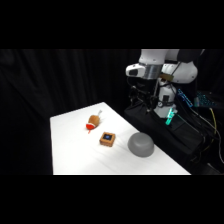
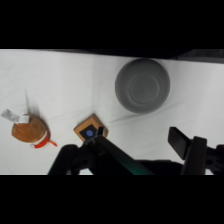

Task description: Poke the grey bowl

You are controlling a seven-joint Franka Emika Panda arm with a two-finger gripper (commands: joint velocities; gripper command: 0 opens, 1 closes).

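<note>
The grey bowl (image 1: pixel 141 145) sits like a smooth dome near the table's right edge, and in the wrist view the bowl (image 2: pixel 142 85) is a plain round shape at upper centre. My gripper (image 1: pixel 166 111) hangs high above and behind the bowl, past the table's far right edge, touching nothing. In the wrist view the gripper (image 2: pixel 140 142) is open, its two dark fingers (image 2: pixel 180 141) spread wide with nothing between them, and the bowl lies beyond them.
A small brown block with a blue top (image 1: pixel 107 138) (image 2: pixel 90 132) stands left of the bowl. Farther left lies an orange-red toy (image 1: pixel 93 122) (image 2: pixel 30 131). The white table (image 1: pixel 75 155) ends just right of the bowl, with dark equipment and cables (image 1: pixel 200 130) beyond.
</note>
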